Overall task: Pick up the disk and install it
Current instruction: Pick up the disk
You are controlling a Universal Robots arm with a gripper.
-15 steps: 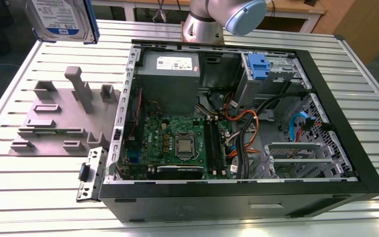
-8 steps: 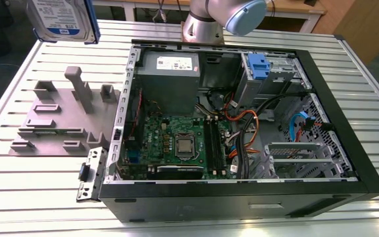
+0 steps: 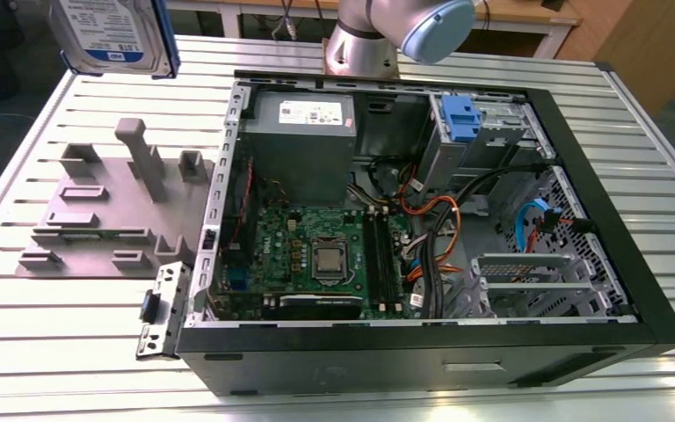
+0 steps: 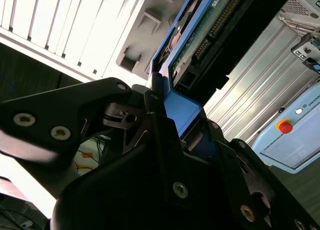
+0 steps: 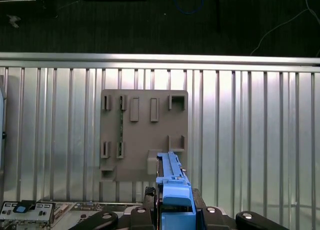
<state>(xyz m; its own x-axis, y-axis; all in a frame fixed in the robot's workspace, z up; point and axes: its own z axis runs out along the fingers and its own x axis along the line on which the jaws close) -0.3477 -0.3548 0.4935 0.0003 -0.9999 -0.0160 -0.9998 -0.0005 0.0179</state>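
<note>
Slatted metal table (image 3: 56,334) carries an open computer case (image 3: 373,360) and a grey fixture plate (image 3: 91,220). The gripper (image 4: 180,113) has its fingers clamped tight on the disk (image 3: 115,35) (by its blue end tab), lifted in the air above the plate.

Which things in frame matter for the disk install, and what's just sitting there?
In the job:
- disk, held in the air by its blue end tab
- gripper, clamped on that tab
- open computer case

Just lying about:
- grey holder fixture on the table
- other blue caddy in the case
- power supply
- motherboard
</note>
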